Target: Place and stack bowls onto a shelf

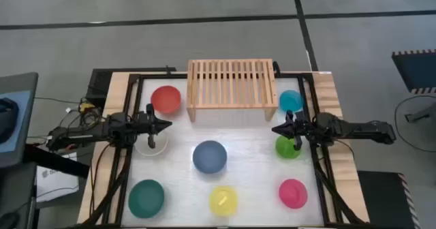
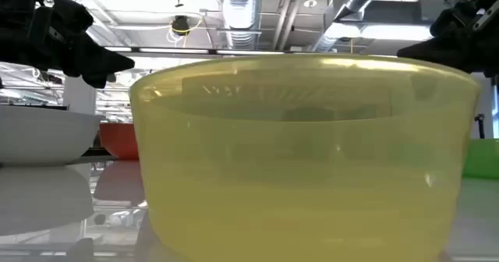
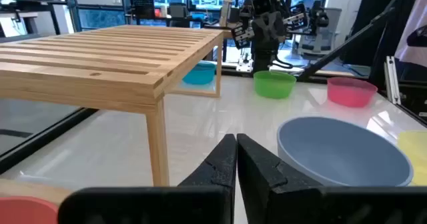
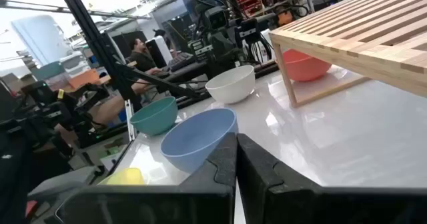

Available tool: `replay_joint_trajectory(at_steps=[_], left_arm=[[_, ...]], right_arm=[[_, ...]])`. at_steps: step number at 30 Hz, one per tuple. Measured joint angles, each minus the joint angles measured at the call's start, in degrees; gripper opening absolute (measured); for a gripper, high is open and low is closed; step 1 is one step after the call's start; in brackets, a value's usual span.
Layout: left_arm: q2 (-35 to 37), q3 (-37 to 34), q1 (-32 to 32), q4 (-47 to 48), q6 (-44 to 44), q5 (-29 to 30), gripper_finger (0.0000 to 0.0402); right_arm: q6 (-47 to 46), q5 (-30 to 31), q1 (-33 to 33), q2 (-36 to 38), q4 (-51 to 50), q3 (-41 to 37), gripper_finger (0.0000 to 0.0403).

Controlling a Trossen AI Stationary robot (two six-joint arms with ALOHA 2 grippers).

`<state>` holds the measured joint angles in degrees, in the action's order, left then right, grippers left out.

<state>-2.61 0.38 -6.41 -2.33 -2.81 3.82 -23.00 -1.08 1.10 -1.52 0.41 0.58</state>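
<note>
So my left claw [image 1: 165, 125] sits at the left-middle of the overhead frame, fingers pressed together, holding nothing, parked right over the white bowl [image 1: 150, 142]. Just above it, upper left of the table, is the red bowl [image 1: 165, 99], sitting beside the left leg of the shelf [image 1: 231, 83]. Down in the lower left corner is the teal green bowl [image 1: 146, 197].

The wooden shelf is at top center, slatted top bare, no bowls on it yet. Below it, dead center, is the slate blue bowl [image 1: 209, 156], and under that, at the bottom edge, the yellow bowl [image 1: 223, 200], which pretty much fills the whole table-level camera [image 2: 304, 153].

Over on the right: the cyan bowl [image 1: 290, 100] sits beside the shelf's right leg, partly tucked under it from my left wrist cam [image 3: 199, 73]. My right claw [image 1: 275, 129] is at the right-middle, also pinched closed on nothing, next to the lime green bowl [image 1: 287, 147]. The pink bowl [image 1: 293, 192] is at the lower right.

All eight bowls are on the table, well apart from each other.
</note>
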Motion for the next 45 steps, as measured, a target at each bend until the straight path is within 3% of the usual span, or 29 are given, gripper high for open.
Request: replay_joint_trajectory(at_steps=[34, 39, 45], left_arm=[[-0.02, 0.00, 0.00, 0.00, 0.00, 0.02, 0.0000], [-0.02, 0.00, 0.01, 0.00, 0.00, 0.02, 0.0000], [-0.02, -0.01, 0.00, 0.00, 0.00, 0.02, 0.0000]], right_arm=[[0.21, -0.04, 0.00, -0.01, -0.16, 0.05, 0.0028], [7.76, -0.76, -0.24, -0.33, -1.68, 0.98, 0.0028], [9.39, -0.43, -0.33, -0.34, -1.82, 1.03, 0.0028]])
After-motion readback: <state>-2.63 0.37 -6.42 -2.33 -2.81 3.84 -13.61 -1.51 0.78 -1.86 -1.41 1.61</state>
